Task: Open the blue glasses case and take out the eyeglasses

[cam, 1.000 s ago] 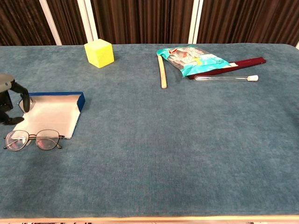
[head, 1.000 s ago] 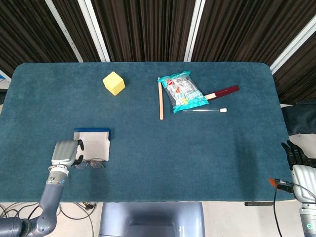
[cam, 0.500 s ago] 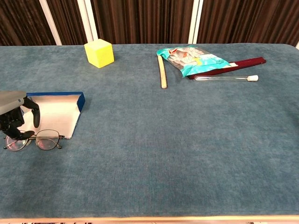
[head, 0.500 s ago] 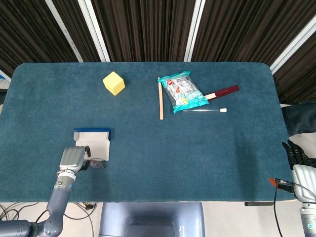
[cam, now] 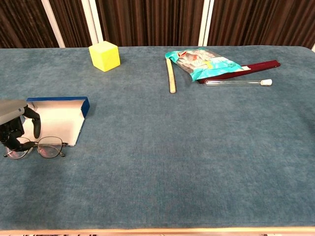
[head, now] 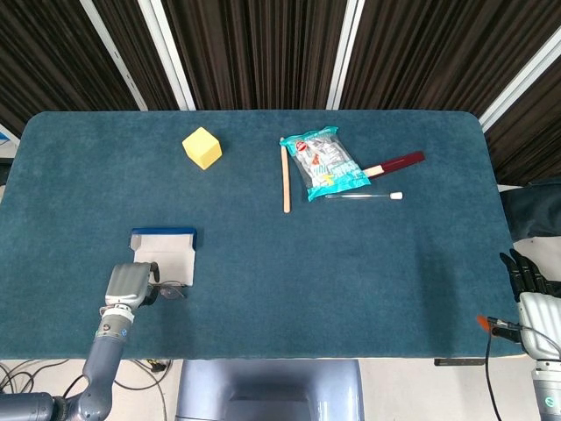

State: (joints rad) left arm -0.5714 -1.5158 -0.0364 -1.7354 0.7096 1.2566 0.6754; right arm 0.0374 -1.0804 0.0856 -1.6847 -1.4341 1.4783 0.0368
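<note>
So the blue glasses case with the white lining (cam: pixel 58 119) is lying flat and open at the left side of the chest view, on the teal felt-covered table (cam: pixel 162 162). The thin wire-rimmed eyeglasses (cam: pixel 43 147) are out of it, on the cloth just below the case's near edge, in the lower left of the frame. The left hand (cam: pixel 14 129) sits right over the left lens with its dark fingers (cam: pixel 35 123) curled down around that end of the frame; can't tell if it's really clamped on them or just touching. The right hand (head: pixel 529 282) is off the table at the lower right of the head view, resting by the edge, fingers look loosely together with nothing in them. Top of the frame: a yellow foam cube (cam: pixel 104 56), a flat wooden stick (cam: pixel 171 75), a teal snack bag (cam: pixel 203 62), a dark red flat stick (cam: pixel 256 66) and a clear tube with a white cap (cam: pixel 238 82).
</note>
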